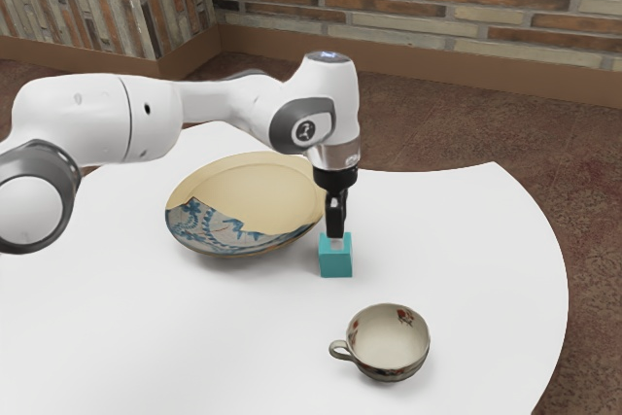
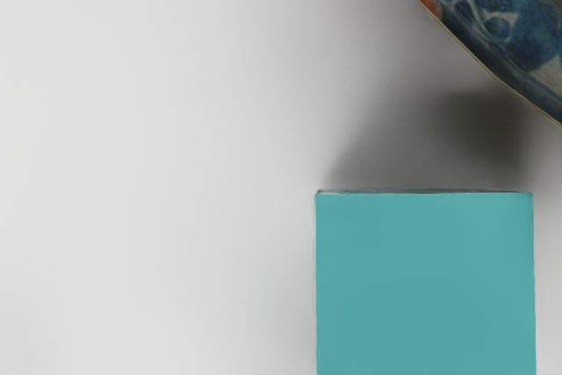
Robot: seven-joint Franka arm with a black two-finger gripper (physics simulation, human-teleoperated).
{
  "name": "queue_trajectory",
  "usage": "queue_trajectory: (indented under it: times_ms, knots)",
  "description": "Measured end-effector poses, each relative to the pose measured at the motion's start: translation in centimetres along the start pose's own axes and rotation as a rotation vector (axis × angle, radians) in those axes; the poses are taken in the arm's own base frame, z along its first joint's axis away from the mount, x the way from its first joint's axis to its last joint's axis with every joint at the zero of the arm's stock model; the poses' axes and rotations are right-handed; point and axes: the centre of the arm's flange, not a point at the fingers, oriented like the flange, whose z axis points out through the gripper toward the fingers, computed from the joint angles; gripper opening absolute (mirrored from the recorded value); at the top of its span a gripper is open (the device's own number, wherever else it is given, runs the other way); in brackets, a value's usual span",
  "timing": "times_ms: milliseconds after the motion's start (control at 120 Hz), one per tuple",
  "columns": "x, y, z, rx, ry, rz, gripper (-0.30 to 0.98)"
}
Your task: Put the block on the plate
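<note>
The fingers (image 1: 336, 236) pointed down over the top of the block (image 1: 335, 261), overlapping its upper part in the exterior view; whether they stood apart, together or clamped on it, I could not tell. The teal block was upright, seemingly resting on the white bench (image 1: 466, 240), just beside the plate (image 1: 251, 187) and not on it. In the wrist view it lay close under the hand, its edges square to that view's frame, with a dark shadow (image 2: 474, 142) between it and the plate's patterned rim.

The step in hand looked like the grasp. If the hold was off centre or too shallow, the block could tip, twist or slip out as it rose. Lowering further without the block properly between both sides of the grip would press on its top or shove it across the bench, perhaps against the plate.

Further out, the plate, part cream and part blue pattern, stood on the block's exterior-view left, its rim raised. A carry begun too low would catch the block on that rim and push or tilt the plate; a release near the sloping edge could let the block slide or tumble. The flatter middle seemed the safer place.

The cup (image 1: 391, 342) sat nearer the exterior camera, well apart from the plate, and posed little risk unless the arm (image 1: 228, 102) swung that way.
</note>
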Motion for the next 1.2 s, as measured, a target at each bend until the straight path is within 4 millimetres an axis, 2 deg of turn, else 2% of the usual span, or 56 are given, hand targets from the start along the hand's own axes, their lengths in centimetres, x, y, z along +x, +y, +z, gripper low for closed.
queue_trajectory:
  times_ms: [117, 333, 408, 483, 583, 667, 800, 933, 1017, 1200]
  knots:
    - [0.1, -1.5, 0.2, -0.013, 0.008, -0.021, 0.69]
    - [-1.4, -2.1, 0.8, -0.027, -0.015, -0.042, 0.69]
    - [-2.5, -1.4, 0.5, -0.033, -0.044, -0.048, 0.69]
    - [-3.2, 0.5, 0.0, -0.041, -0.079, -0.054, 0.69]
    - [-2.5, 2.5, 0.8, -0.035, -0.079, -0.068, 0.69]
    - [-1.9, 3.2, 1.5, -0.027, -0.068, -0.071, 0.69]
    - [-1.6, 3.2, 2.5, -0.016, -0.053, -0.065, 0.69]
    - [-1.0, 2.4, 3.8, -0.004, -0.033, -0.051, 0.69]
    - [0.0, 3.0, 4.2, -0.005, -0.036, -0.06, 0.69]
    - [0.5, 3.2, 4.8, -0.009, -0.045, -0.056, 0.69]
